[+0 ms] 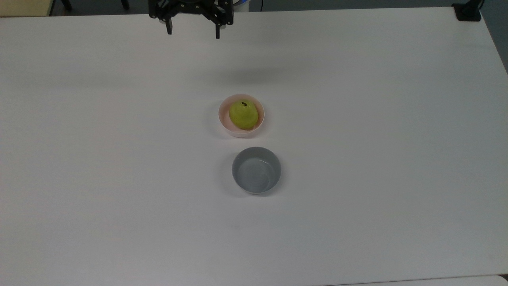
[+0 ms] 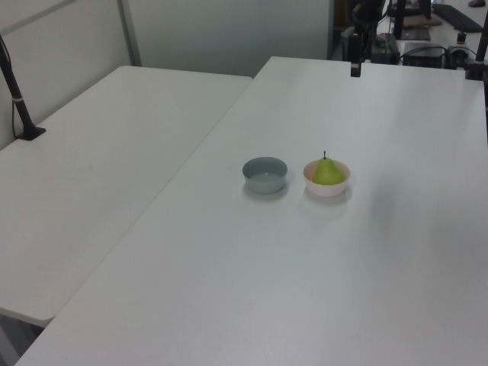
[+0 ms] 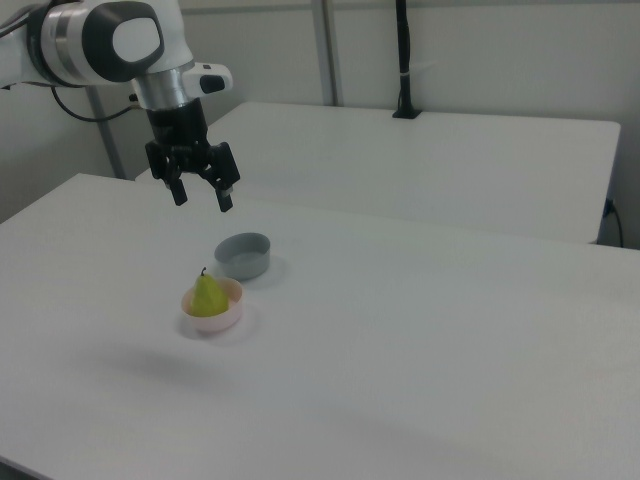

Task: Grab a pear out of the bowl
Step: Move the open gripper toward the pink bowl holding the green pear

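The pear (image 1: 243, 114) stands upright in the pale pink bowl (image 1: 223, 121) (stem pointing up), near the middle of the white table (image 1: 377, 139). A grey bowl (image 1: 256, 170) sits just beside the pink bowl, below it in the top view. The gripper (image 1: 193, 33) hangs above the table well apart from the pink bowl, toward the top view's upper edge, fingers spread wide and holding nothing.

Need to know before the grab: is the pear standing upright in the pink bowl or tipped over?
Upright. The pear sits in the pink bowl with its stem pointing up.
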Available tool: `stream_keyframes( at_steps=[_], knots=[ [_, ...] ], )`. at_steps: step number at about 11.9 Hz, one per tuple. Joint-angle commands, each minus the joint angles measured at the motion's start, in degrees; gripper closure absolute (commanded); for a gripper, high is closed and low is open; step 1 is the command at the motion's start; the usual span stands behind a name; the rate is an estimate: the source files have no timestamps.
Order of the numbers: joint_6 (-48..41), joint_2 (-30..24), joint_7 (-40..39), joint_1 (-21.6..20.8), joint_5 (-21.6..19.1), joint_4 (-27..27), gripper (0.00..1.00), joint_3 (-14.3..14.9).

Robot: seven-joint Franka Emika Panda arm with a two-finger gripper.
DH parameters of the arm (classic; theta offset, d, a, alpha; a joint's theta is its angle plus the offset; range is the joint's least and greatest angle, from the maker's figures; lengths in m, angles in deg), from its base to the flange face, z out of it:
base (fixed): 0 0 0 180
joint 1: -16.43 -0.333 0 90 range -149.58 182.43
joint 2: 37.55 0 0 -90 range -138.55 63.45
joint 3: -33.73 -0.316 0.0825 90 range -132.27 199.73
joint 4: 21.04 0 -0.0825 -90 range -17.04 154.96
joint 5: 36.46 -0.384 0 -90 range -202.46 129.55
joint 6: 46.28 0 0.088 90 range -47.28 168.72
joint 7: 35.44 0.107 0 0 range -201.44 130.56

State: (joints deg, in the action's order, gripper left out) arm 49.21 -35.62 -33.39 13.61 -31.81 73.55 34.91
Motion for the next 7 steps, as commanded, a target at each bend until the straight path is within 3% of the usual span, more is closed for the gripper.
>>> stream_keyframes(
  at_steps=[1, 4, 7],
  knots=[
    [0.91, 0.7, -3.54, -1.92, -1.48, 1.21, 0.0, -0.03],
    [6.53, 2.28, -4.24, -4.56, -1.49, 4.8, 0.0, -0.03],
    [11.2, 7.19, -6.16, -6.59, -1.4, 5.6, 0.0, -0.03]
  ],
)
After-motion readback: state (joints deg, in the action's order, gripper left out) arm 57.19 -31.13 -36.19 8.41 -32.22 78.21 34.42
